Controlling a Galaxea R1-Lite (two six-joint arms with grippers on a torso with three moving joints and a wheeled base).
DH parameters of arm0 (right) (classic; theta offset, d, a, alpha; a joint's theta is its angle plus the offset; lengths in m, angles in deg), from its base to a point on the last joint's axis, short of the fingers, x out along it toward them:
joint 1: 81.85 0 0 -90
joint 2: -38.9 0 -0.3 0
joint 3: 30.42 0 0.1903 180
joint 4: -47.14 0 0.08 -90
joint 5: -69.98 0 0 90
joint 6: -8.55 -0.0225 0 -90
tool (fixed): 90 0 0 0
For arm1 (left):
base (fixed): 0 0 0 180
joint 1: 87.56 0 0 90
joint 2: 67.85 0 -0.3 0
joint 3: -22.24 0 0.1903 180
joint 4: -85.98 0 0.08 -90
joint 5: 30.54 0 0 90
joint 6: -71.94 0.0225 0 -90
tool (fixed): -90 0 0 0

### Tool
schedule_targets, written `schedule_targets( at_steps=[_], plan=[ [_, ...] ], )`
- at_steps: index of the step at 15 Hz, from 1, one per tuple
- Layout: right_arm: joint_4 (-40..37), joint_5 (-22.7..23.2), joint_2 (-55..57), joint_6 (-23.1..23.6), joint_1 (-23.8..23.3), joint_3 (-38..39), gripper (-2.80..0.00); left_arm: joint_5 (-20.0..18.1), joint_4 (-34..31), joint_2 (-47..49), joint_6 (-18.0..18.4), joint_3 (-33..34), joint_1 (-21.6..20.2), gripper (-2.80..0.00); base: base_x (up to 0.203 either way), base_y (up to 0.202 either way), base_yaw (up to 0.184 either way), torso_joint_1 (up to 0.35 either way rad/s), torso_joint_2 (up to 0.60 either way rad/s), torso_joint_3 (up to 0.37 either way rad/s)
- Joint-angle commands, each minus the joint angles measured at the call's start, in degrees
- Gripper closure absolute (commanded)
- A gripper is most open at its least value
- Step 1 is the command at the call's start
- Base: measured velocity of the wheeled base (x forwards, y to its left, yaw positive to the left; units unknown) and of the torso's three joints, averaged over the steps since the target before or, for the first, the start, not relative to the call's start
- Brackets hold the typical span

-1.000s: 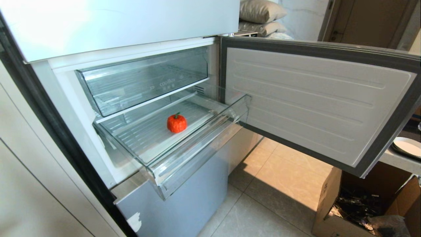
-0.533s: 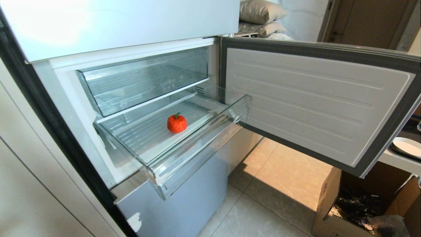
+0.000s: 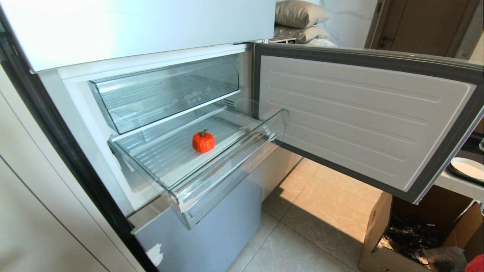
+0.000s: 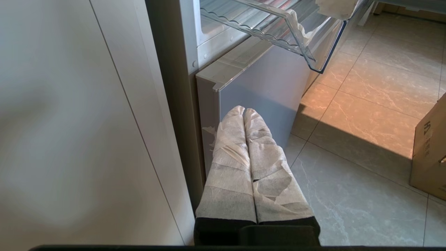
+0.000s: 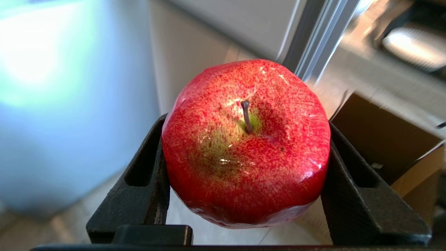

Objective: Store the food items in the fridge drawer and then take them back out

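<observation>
R fingers (image 5: 244, 195) clamp a red apple (image 5: 245, 143), ready for the drawer (image 3: 227, 166). Tomato (image 3: 203, 141) sits mid-drawer, near front edge. L fingers (image 4: 244, 113) pressed together, parked low.

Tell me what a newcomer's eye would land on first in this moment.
A glossy red apple fills the right wrist view, clamped between the black fingers of the right gripper. In the head view, a small red-orange tomato sits alone on the ribbed floor of the pulled-out fridge drawer, beside the wide-open fridge door. The left gripper hangs shut, low by the fridge base.
</observation>
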Motion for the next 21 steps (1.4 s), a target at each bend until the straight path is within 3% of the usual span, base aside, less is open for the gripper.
schedule_targets(
  at_steps=[1,21],
  plan=[
    [-3.9,-0.1,-7.4,0.1,1.8,2.5,0.0,0.0,0.0,0.0,0.0,0.0,0.0,0.0,0.0,0.0,0.0,0.0,0.0,0.0],
    [-9.9,-2.4,-17.4,-0.7,2.3,2.6,0.0,0.0,0.0,0.0,0.0,0.0,0.0,0.0,0.0,0.0,0.0,0.0,0.0,0.0]
  ],
)
